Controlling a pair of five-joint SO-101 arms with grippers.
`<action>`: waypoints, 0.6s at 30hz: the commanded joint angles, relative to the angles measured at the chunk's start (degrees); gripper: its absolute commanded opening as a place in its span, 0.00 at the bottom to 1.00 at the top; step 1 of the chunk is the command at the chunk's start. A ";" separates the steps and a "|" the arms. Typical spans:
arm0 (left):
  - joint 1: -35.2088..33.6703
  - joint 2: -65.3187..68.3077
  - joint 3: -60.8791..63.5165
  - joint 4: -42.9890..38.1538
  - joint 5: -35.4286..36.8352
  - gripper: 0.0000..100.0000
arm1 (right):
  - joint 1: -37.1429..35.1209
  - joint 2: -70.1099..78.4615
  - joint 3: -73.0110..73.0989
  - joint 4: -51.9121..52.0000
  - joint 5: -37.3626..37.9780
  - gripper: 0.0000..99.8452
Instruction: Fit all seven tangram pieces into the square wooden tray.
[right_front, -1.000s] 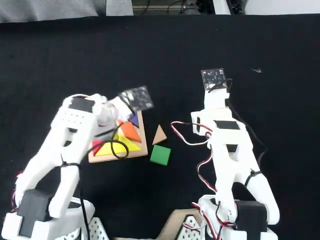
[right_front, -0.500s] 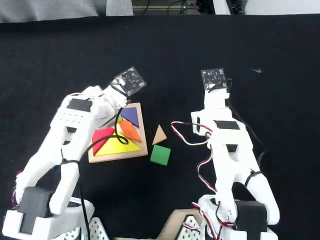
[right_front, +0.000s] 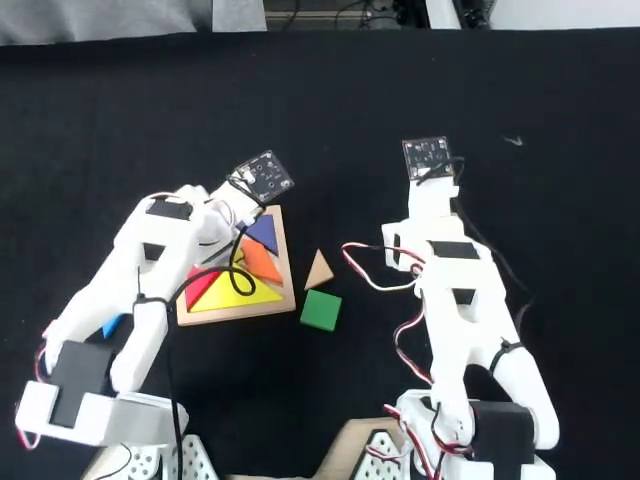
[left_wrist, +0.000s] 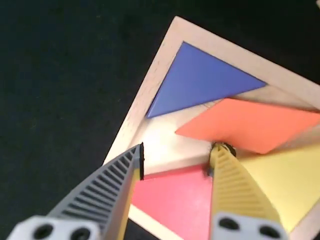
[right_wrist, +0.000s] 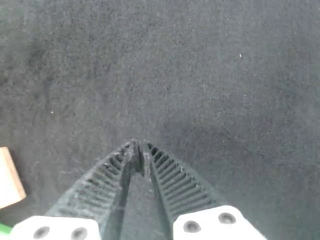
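Your left gripper (left_wrist: 177, 155) hangs over the wooden tray (left_wrist: 150, 85), jaws apart and empty, astride bare wood. Inside the tray lie a flat blue triangle (left_wrist: 200, 80) and an orange parallelogram (left_wrist: 250, 125), its long axis diagonal to the tray's sides. Just outside the tray, a tan triangle (right_front: 319, 270) points its apex away from the arm bases, beside a green square (right_front: 320, 310). Your right gripper (right_wrist: 136, 147) is closed on nothing, well apart from the tray.

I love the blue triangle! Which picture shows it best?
The left wrist view: the blue triangle lies big and whole in a corner of the wooden tray. The high view shows it small, in the tray's corner. The right wrist view faces the black tabletop elsewhere.
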 joint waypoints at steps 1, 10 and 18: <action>0.13 1.41 -1.01 -2.11 -0.53 0.22 | 0.44 -2.59 -0.57 -0.97 0.18 0.01; 3.65 1.67 -3.03 -1.58 -0.18 0.22 | 0.44 -2.59 -0.57 -0.97 0.26 0.01; 7.96 1.67 -2.59 -1.58 2.02 0.22 | 0.44 -2.59 -0.57 -0.97 0.26 0.01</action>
